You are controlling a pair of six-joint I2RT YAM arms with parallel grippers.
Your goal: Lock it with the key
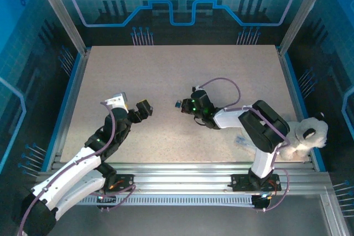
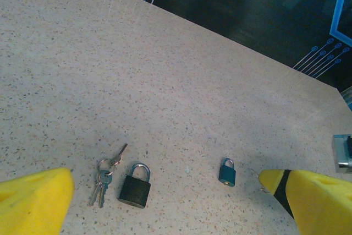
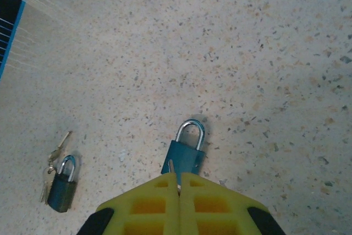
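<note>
Teal padlock [image 3: 185, 155] just beside closed right claw [image 3: 179, 177]; left claw [image 2: 165, 180] spread wide.

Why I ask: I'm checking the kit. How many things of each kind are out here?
Padlocks: 2, the black padlock and the teal padlock
Key bunch: 1
Single key, apparently, pinched in the right gripper: 1
Plush toy: 1
Total: 5
</note>
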